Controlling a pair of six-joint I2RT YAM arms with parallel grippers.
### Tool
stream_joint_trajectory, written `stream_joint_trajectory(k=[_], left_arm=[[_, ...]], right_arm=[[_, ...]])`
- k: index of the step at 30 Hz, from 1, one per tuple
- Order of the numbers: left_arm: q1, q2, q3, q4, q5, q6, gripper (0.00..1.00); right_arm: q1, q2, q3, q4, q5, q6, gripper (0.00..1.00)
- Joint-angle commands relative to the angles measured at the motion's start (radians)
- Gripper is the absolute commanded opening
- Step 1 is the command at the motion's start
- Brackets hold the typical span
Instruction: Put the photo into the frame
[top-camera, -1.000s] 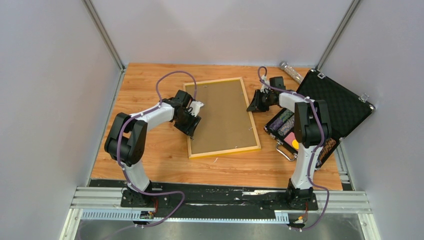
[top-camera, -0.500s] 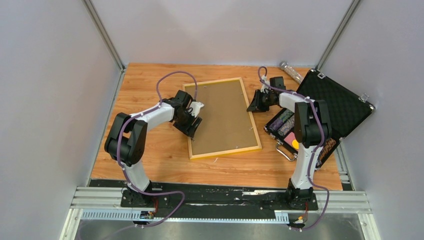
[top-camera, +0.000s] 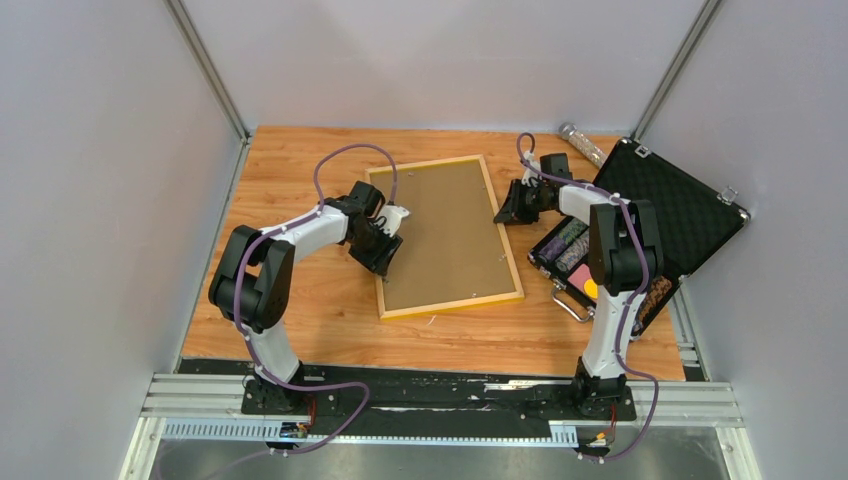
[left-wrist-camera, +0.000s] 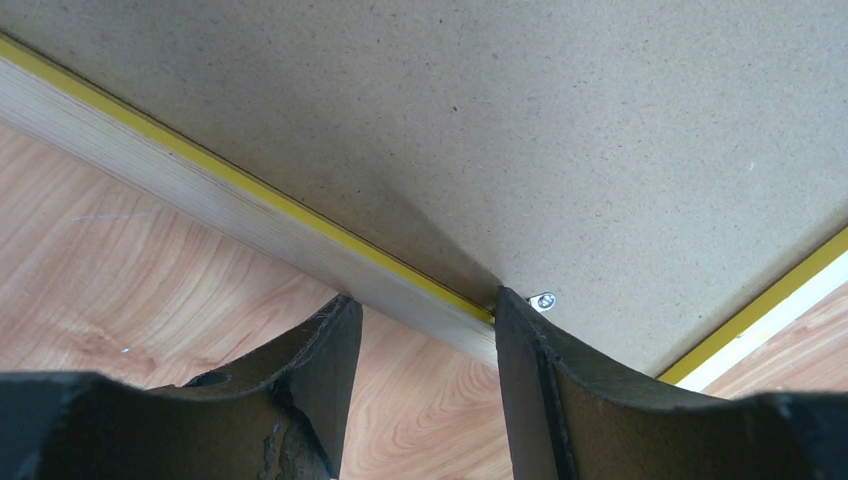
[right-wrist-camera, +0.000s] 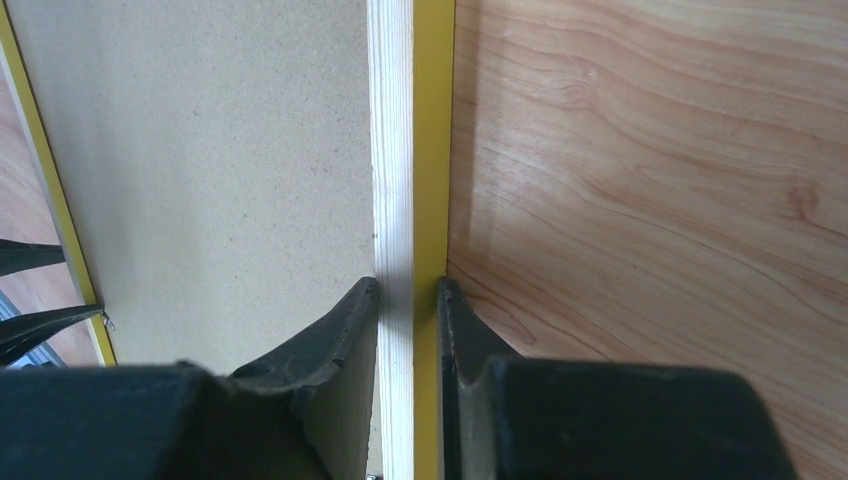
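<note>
Wooden table (top-camera: 300, 330), frame (top-camera: 447, 303) face-down in the middle, photo not in sight; right gripper (right-wrist-camera: 408, 286) pinches its right rail, left gripper (left-wrist-camera: 420, 300) straddles the left rail half-open, grip unclear. I'd ease that clip (left-wrist-camera: 545, 300) sideways gently.

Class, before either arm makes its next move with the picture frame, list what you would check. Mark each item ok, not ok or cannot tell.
1. The thin yellow wooden frame lies back up on the wooden table: ok.
2. The right gripper pinches the frame's right rail: ok.
3. The left gripper holds the left rail firmly: cannot tell; its fingers stand astride the rail.
4. The small metal clip beside the left gripper locks the brown backing board: cannot tell.
5. The photo sits inside the frame: cannot tell; the board hides it.
6. The open black case stands apart from the frame: ok.
</note>
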Motion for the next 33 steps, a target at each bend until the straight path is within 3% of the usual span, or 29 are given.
stream_joint_trajectory(k=[1,16,25,33], left_arm=[[-0.005,0.003,-0.024,-0.134,0.076,0.084,0.57],[-0.005,-0.004,-0.014,-0.160,0.108,0.134,0.50],[-0.005,0.010,0.022,-0.124,0.088,0.070,0.64],[-0.008,0.045,0.010,-0.077,0.090,0.043,0.70]], right_arm=[[-0.030,0.030,-0.007,-0.018,0.021,0.029,0.00],[-0.029,0.038,-0.006,-0.017,0.015,0.033,0.00],[-0.029,0.037,-0.008,-0.017,0.014,0.034,0.00],[-0.029,0.039,-0.007,-0.017,0.012,0.035,0.00]])
